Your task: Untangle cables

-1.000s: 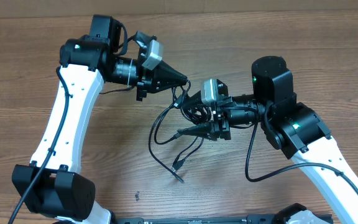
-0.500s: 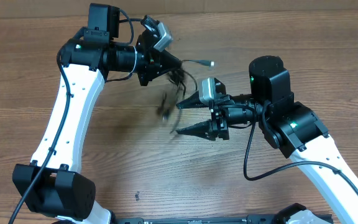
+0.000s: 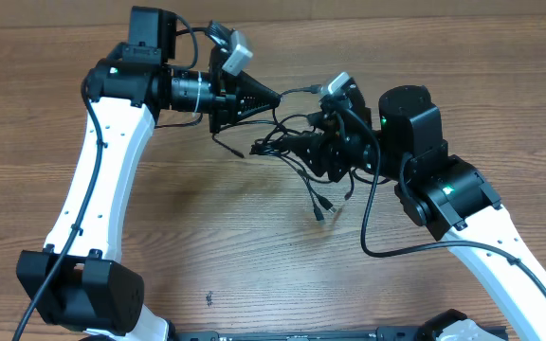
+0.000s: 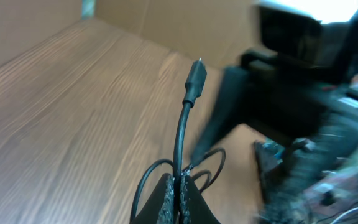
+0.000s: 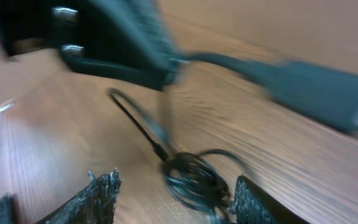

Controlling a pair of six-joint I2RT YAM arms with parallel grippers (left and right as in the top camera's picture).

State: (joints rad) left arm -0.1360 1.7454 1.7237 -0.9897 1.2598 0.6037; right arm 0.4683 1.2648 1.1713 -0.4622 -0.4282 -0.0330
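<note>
Thin black cables (image 3: 287,144), knotted, over a brown wooden table (image 3: 159,246).
Left gripper (image 4: 179,186) pinches one cord; right gripper (image 5: 173,183) has its fingers apart, either side of the knot.

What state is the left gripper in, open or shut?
Shut. In the left wrist view, the left gripper pinches one black cable, with no gap between its tips.

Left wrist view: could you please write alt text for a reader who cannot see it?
The left gripper is shut on a thin black cable that rises to a small black plug. Behind lie the wooden table and the blurred right arm.
</note>
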